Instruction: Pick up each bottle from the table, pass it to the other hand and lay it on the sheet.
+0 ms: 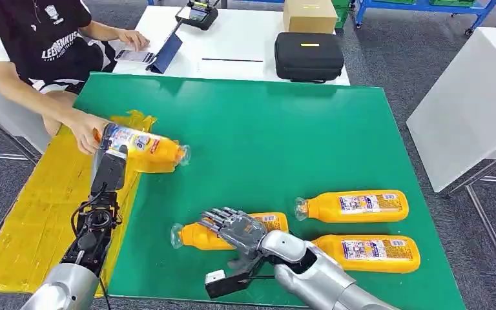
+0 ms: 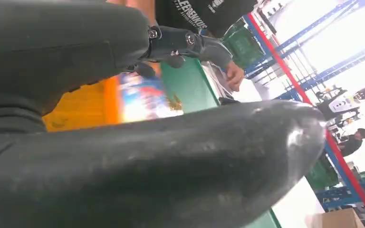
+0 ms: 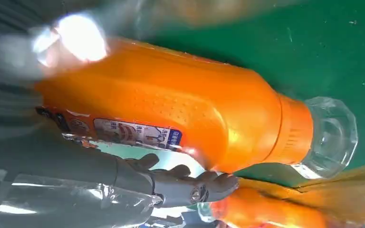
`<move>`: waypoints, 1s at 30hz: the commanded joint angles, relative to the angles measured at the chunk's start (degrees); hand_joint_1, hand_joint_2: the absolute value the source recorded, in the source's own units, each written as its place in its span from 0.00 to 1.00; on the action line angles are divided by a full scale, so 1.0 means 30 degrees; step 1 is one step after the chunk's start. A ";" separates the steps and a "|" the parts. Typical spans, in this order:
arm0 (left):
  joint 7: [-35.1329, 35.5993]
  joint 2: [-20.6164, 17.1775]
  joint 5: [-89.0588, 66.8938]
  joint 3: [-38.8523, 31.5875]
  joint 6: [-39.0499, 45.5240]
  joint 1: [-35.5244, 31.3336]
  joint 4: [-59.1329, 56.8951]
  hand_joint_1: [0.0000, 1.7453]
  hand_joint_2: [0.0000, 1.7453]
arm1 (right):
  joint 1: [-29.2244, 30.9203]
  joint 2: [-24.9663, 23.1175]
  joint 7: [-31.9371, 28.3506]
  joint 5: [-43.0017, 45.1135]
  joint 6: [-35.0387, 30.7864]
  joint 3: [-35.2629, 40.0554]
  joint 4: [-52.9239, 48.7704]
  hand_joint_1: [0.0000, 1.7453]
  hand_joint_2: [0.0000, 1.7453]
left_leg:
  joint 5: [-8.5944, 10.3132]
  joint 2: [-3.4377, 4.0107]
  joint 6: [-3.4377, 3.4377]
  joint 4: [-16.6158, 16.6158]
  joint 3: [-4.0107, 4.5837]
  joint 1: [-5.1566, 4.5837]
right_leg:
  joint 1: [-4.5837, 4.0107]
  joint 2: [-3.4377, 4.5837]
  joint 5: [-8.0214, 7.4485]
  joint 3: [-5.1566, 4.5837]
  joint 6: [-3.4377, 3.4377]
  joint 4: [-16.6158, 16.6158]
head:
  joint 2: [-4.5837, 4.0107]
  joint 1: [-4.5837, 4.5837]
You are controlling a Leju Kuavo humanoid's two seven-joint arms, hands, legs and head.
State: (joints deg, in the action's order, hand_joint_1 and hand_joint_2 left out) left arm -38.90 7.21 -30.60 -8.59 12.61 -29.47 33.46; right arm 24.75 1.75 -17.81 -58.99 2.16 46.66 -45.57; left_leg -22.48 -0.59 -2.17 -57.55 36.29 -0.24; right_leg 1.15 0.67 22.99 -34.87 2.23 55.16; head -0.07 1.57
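Held bottle [image 1: 145,148]: gripped by left hand [image 1: 111,155] over the yellow sheet's [image 1: 32,219] edge with the green mat [image 1: 278,135]; a person's hand [image 1: 85,132] touched its base. Right hand [image 1: 236,227]: fingers lay over a lying bottle [image 1: 197,236]; right wrist view showed its clear cap [image 3: 330,137]. Two bottles [image 1: 355,205] [image 1: 368,252] lay just beside. Mid-mat stood open.

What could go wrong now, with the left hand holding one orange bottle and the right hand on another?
1. A person's hand touches the orange plastic bottle that the left hand holds at the yellow sheet; fingers may collide.
2. The right hand lies over a second orange bottle on the green mat; it may roll away.
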 commanded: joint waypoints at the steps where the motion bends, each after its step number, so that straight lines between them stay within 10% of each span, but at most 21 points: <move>1: 0.0294 -0.0244 0.0060 -0.0040 0.0026 -0.0765 -0.1230 0.00 0.00 | 0.0585 0.0118 0.0743 -0.0178 -0.0430 0.0758 0.1830 0.00 1.00 | -0.0041 -0.0011 0.0045 0.0005 -0.0094 0.0015 | -0.0020 -0.0040 0.0046 0.0100 -0.0041 -0.0005 | 0.0000 0.0007; 30: 0.0562 -0.0386 0.0311 -0.0296 0.0003 -0.0092 -0.0694 0.00 0.00 | -0.0712 0.0193 0.4849 -0.2220 -0.2028 -0.2465 0.0147 0.00 1.00 | -0.0017 -0.0003 0.0026 0.0009 -0.0048 0.0006 | -0.0008 -0.0018 0.0019 0.0058 -0.0029 -0.0011 | 0.0000 0.0000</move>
State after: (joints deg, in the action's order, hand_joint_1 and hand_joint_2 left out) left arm -37.81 7.13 -29.92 -8.59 12.70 -28.82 33.35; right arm 23.72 2.05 -5.79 -63.87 -3.26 41.72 -45.53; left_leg -22.46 -0.61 -2.17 -57.55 36.29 -0.25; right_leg 1.16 0.66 22.98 -34.85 2.21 55.16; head -0.07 1.57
